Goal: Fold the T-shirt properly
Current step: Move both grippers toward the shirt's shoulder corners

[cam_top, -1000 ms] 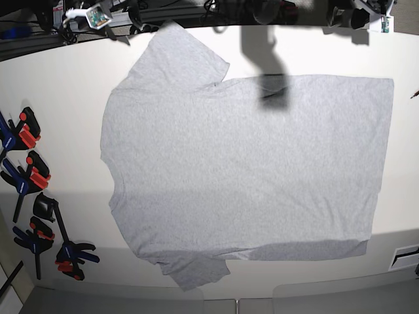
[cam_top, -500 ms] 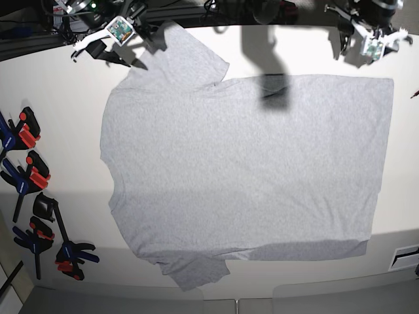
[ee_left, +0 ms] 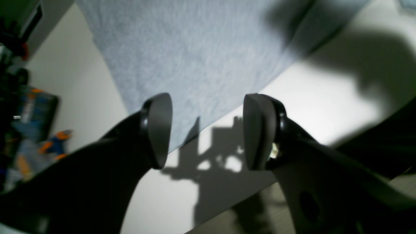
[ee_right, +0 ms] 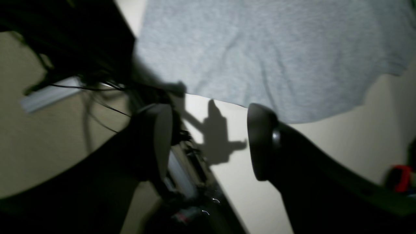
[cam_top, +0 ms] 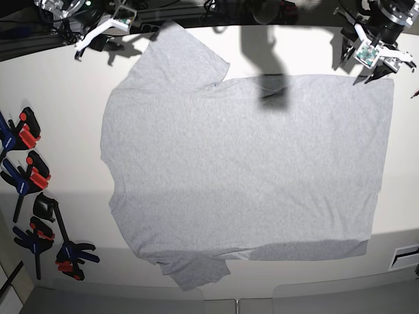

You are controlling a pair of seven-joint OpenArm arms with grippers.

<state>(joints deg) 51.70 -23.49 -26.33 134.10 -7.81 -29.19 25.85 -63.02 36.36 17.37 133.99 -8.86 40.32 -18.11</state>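
Both open end effectors (cam_top: 383, 62) (cam_top: 91, 40) hover beside T-shirt (cam_top: 249, 170) corners.

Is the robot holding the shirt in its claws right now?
No, the T-shirt lies flat on the table while the left gripper and right gripper hang open, empty.

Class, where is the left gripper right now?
In the base view, the left gripper hangs open at the top right, just above the T-shirt's far hem corner, holding nothing.

White table (cam_top: 59, 91), grey T-shirt (cam_top: 249, 170) flat, clamps (cam_top: 29, 190)
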